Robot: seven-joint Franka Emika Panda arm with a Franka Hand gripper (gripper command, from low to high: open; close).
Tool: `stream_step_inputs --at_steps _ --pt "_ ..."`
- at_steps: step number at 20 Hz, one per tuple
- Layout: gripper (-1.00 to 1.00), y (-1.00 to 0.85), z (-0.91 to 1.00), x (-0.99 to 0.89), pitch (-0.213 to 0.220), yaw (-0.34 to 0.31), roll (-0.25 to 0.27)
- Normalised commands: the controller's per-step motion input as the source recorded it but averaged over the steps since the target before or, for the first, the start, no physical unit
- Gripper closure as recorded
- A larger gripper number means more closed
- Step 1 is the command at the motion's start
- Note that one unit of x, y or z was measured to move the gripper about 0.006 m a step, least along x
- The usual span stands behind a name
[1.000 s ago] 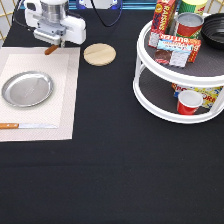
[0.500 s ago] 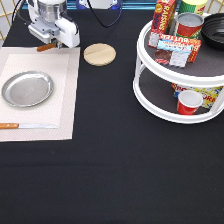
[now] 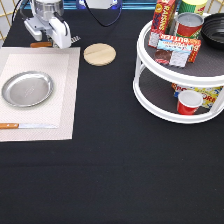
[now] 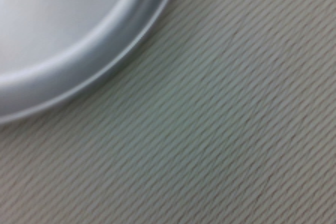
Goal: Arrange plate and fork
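The silver plate (image 3: 27, 89) lies on the left part of a beige placemat (image 3: 62, 100). My gripper (image 3: 52, 42) is above the mat's far edge, beyond the plate, and appears shut on the fork. The fork lies crosswise in it, with the brown handle (image 3: 40, 45) sticking out toward the exterior view's left and the tines (image 3: 75, 38) toward the right. The wrist view shows the plate's rim (image 4: 90, 55) and the woven mat (image 4: 225, 150).
A knife (image 3: 27, 125) with a wooden handle lies on the mat below the plate. A round wooden coaster (image 3: 99, 54) sits right of the mat. A white two-tier turntable (image 3: 150, 95) at the right holds cans, boxes and a red cup (image 3: 189, 102).
My gripper has moved a little toward the exterior view's left with the fork in it. The plate, knife and coaster have not moved.
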Motion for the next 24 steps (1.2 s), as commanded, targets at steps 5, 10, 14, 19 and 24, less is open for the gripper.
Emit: stream_step_inputs --at_steps 5,10,14,19,24 --pt "1.00 -0.38 0.05 0.04 -0.026 -0.162 0.099" --pt "1.00 -0.35 0.00 0.17 -0.008 -0.163 0.077" --pt "1.00 -0.45 0.00 0.36 0.000 -0.108 0.075" --pt "1.00 -0.62 0.00 0.44 0.000 -0.036 0.116" --pt "1.00 -0.57 -0.03 0.50 0.000 -0.041 0.135"
